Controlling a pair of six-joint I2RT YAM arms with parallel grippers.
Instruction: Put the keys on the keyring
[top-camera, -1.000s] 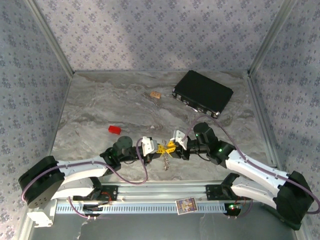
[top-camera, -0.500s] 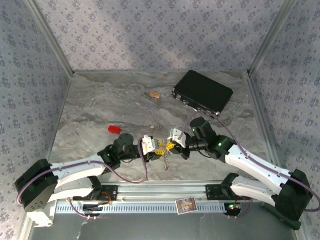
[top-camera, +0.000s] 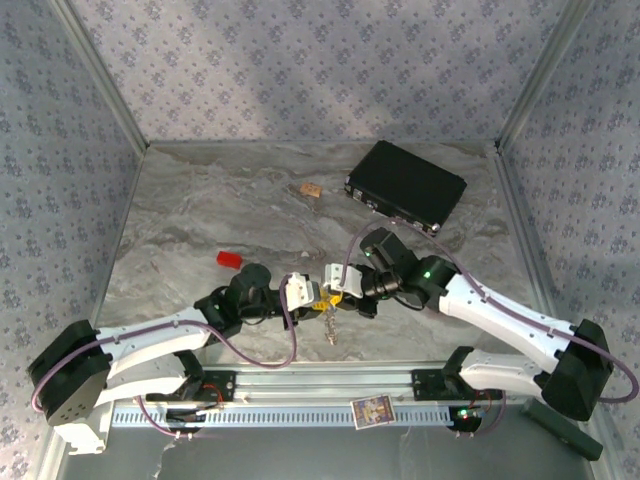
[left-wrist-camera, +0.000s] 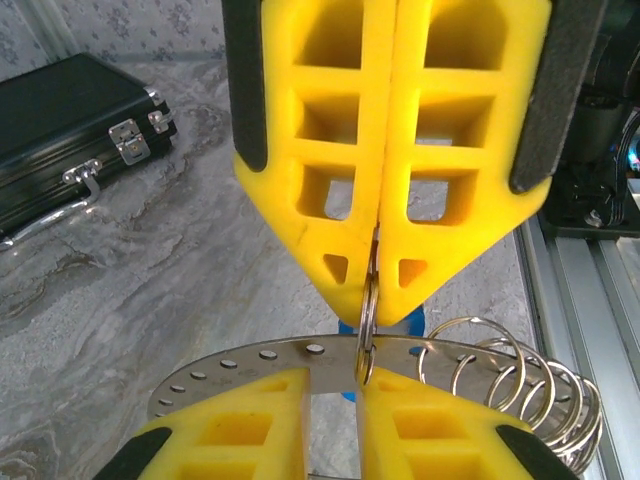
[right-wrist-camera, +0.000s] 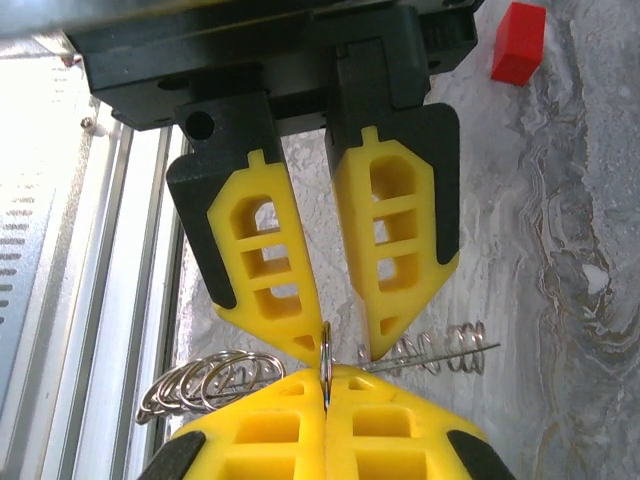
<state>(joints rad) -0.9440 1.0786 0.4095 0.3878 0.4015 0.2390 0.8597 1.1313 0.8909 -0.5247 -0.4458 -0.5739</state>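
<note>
Right claw (left-wrist-camera: 375, 300): you have it shut tight, both fingers pressed together on a small split ring (left-wrist-camera: 368, 320) that stands on edge between the tips.
Left claw (right-wrist-camera: 340, 345): your fingers stand a little apart, with a clear gap between the tips. The split ring hangs in that gap, and I cannot tell whether either finger presses on anything.
Claws together: you have them tip to tip over the near middle of the worktop (top-camera: 200, 210), just ahead of the rail.
Keyring (left-wrist-camera: 230, 365): a flat silvery band with a row of small holes lies across the tips of your left claw. The split ring passes it at the gap.
Wire coils (left-wrist-camera: 520, 380): loose spring-like loops trail off beside the band.
Keys: a blue bit (left-wrist-camera: 410, 322) shows just behind the right claw's tip. Its shape is too hidden to read.
Black case (top-camera: 405, 185): closed, far right, well apart from your claws.
Red block (top-camera: 229, 260): on the worktop, beyond the left arm.
</note>
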